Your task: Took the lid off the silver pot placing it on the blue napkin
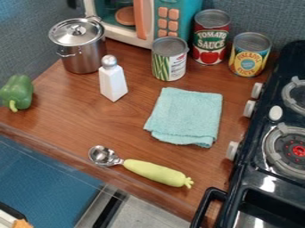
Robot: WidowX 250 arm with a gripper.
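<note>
The silver pot stands upright at the upper left of the wooden counter. Its silver lid rests on top, covering the opening, with a small knob in the middle. A folded light-blue napkin lies flat on the counter, right of centre, apart from the pot.
A white shaker stands between pot and napkin. Behind are a green-labelled can, tomato sauce can, yellow-labelled can and toy microwave. A green pepper, scoop and black stove surround the napkin area.
</note>
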